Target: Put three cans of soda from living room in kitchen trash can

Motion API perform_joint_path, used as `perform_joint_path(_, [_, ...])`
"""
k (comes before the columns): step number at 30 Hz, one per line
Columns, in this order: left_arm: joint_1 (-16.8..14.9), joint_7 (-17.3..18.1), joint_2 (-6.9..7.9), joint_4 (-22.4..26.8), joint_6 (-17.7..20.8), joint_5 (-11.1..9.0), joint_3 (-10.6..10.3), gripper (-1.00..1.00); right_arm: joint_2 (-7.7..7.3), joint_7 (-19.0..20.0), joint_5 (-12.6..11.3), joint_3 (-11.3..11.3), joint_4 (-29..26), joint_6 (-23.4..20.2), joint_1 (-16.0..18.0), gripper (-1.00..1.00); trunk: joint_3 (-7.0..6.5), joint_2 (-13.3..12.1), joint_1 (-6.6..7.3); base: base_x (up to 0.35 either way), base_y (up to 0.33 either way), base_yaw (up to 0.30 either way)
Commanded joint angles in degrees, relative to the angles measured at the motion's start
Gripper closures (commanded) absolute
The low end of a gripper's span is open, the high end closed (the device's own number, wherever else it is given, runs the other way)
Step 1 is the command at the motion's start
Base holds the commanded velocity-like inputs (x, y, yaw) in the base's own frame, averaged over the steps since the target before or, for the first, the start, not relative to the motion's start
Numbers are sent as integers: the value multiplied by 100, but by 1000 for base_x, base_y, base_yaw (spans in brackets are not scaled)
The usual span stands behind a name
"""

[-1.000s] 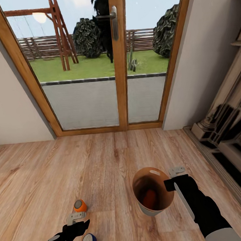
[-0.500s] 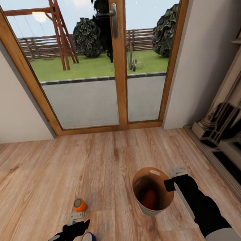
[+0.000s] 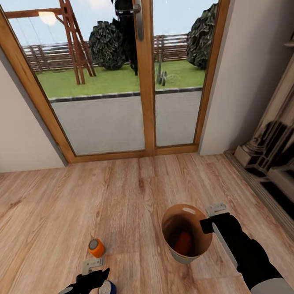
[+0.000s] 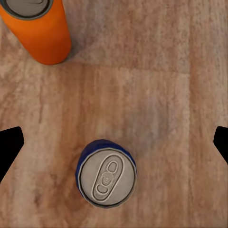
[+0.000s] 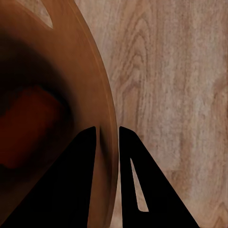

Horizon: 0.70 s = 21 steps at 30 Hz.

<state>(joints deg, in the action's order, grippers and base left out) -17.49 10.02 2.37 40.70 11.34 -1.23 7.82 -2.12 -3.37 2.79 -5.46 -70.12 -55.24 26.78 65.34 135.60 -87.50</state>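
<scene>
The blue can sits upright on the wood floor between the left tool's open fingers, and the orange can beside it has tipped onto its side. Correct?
One error: the orange can stands upright, as the left wrist view shows. The blue can is upright on the floor between the left tool's open fingers.

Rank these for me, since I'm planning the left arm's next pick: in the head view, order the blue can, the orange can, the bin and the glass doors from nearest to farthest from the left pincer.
1. Blue can: upright on the floor, right beside the left pincer.
2. Orange can: upright, just ahead of it.
3. Bin: off to the right, its rim held by the right pincer.
4. Glass doors: far ahead across the floor.
</scene>
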Motion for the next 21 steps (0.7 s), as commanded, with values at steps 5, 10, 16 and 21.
perform_joint_path(5, [0, 0, 0, 0, 0, 0, 0, -100, 1, 29, -68, 1, -2, 4, 2, 100, 90, 202, -110, 0, 0, 0])
perform_joint_path(10, [0, 0, 0, 0, 0, 0, 0, -100, 1, 29, -68, -2, -2, 4, 2, 100, 179, 403, -220, 0, 0, 0])
perform_joint_path(16, [0, 0, 0, 0, 0, 0, 0, -100, 1, 29, -68, -2, -2, 4, 2, 100, 287, 644, -351, 0, 0, 0])
perform_joint_path(21, [0, 0, 0, 0, 0, 0, 0, -100, 1, 29, -68, -2, -2, 4, 2, 100, 385, 767, -422, 0, 0, 0])
